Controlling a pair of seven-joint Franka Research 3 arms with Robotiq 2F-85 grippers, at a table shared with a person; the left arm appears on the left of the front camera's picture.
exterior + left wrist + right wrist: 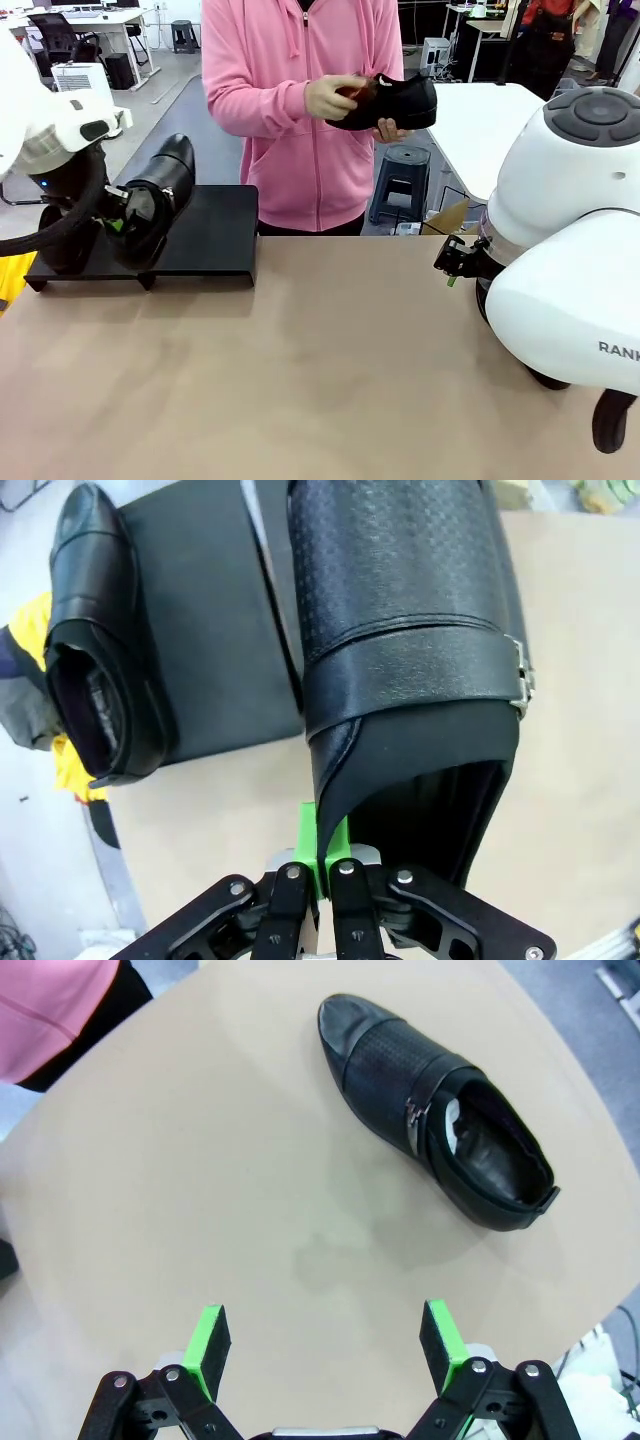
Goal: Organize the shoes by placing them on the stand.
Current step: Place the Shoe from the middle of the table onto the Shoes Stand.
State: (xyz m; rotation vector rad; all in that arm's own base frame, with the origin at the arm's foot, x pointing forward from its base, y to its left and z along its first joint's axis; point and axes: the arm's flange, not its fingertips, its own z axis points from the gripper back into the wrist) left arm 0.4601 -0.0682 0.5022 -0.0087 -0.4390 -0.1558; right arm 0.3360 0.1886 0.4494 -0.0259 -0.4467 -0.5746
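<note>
My left gripper (128,215) (322,845) is shut on the heel rim of a black shoe (165,175) (400,630), which it holds tilted over the black stand (210,235) (210,630). Another shoe (95,640) lies on the stand's left platform. My right gripper (325,1345) (455,262) is open above the table with nothing between its green pads (208,1345). Beyond the gripper a buckled black shoe (430,1110) lies on the tabletop. Across the table, a person in a pink hoodie holds a further shoe (395,100) in one hand and a brown object in the other.
The tan tabletop (330,360) spreads between the two arms. My right arm's bulky white body (570,260) fills the right side. The stand sits at the far left edge, close to the person. A yellow cloth (65,765) shows beside the table.
</note>
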